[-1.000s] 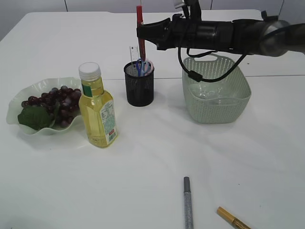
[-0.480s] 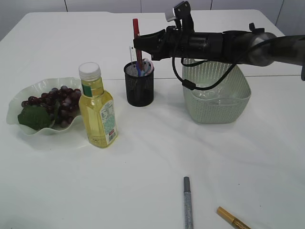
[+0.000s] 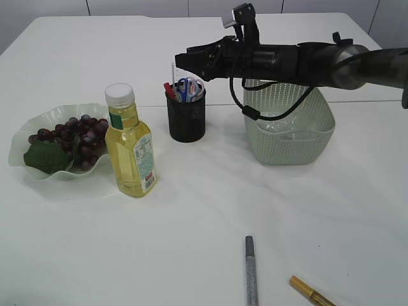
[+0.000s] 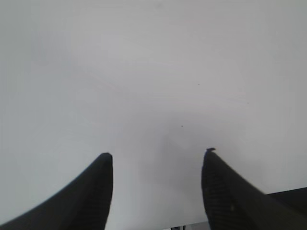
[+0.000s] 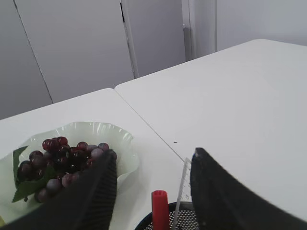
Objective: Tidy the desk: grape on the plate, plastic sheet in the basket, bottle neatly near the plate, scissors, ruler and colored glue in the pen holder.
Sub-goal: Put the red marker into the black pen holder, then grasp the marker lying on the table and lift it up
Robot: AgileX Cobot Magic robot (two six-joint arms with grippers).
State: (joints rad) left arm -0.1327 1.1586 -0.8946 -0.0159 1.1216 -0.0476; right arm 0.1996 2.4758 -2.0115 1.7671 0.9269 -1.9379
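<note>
Exterior view: a white bench [image 3: 204, 210] seen at a slant from above. A black mesh pen holder [image 3: 186, 116] stands near the middle and serves as the landmark here. Inside it are blue-handled scissors [image 3: 185, 87], a clear ruler [image 3: 173, 73] standing upright, and a red glue stick [image 3: 169, 90] leaning at its left rim. Left of the pen holder stands a bottle [image 3: 130, 143] of yellow liquid with a white cap, upright. Further left, just beside the bottle, a pale green wavy plate [image 3: 38, 121] holds dark grapes [image 3: 70, 137] and a green leaf. Right of the pen holder sits a light green woven basket [image 3: 289, 131] with a clear plastic sheet [image 3: 284, 124] lying in it. Well in front of the pen holder, at the near edge, lie a silver glitter glue pen [image 3: 251, 271] and a gold glue pen [image 3: 312, 293]. The right arm reaches from the right, above the basket; the right gripper [image 3: 183, 58] hovers just above the pen holder, its jaws parted and holding nothing.

Left wrist view: the left gripper [image 4: 157, 160] has its two dark fingers spread apart over bare white bench, empty.

Right wrist view: the right gripper's fingers stand apart, with the red glue stick's top and the ruler between them below, inside the pen holder's rim. The plate of grapes lies beyond, to the left.
</note>
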